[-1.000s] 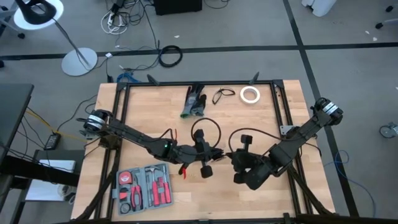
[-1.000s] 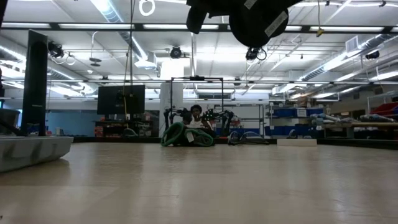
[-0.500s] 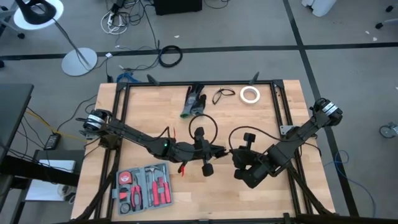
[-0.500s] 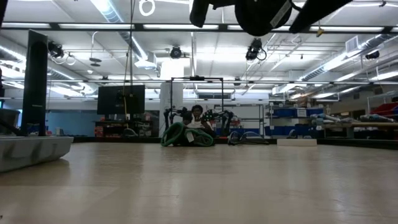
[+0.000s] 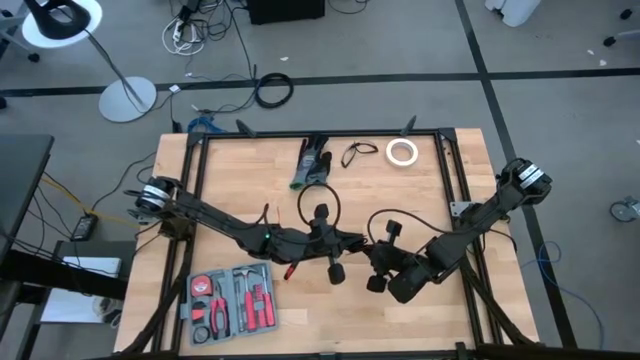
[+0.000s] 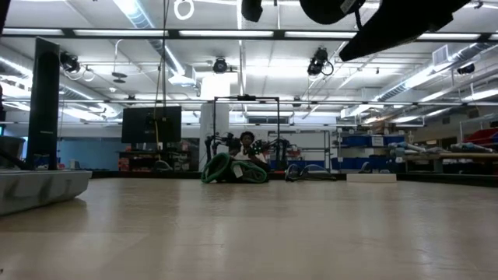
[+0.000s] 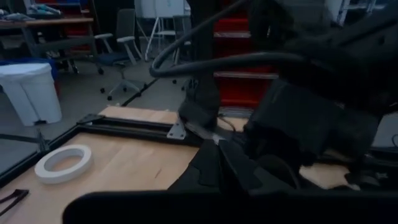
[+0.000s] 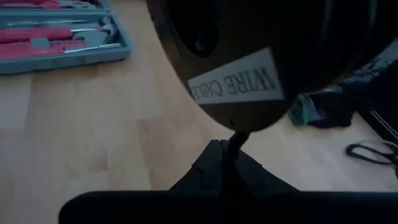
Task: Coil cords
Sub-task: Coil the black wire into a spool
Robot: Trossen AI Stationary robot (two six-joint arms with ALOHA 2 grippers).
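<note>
Both pincers closed on a cord (image 5: 318, 205) mid-table: left pincer (image 5: 350, 243), right pincer (image 5: 376, 252)

floor (image 5: 400, 40): grey, crossed by dark tape lines | white floor lamp (image 5: 110, 65) beside loose cables | ceiling (image 6: 117, 47): strip lights, exposed ducts | far shelving (image 6: 373, 148) with blue bins | office chair (image 7: 121, 46), white bin (image 7: 31, 90)

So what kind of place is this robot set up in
Most likely a robotics lab or workshop in an industrial hall. The low view shows exposed ceiling ducts and storage shelving; the high view shows a framed wooden worktable on a concrete floor.
</note>
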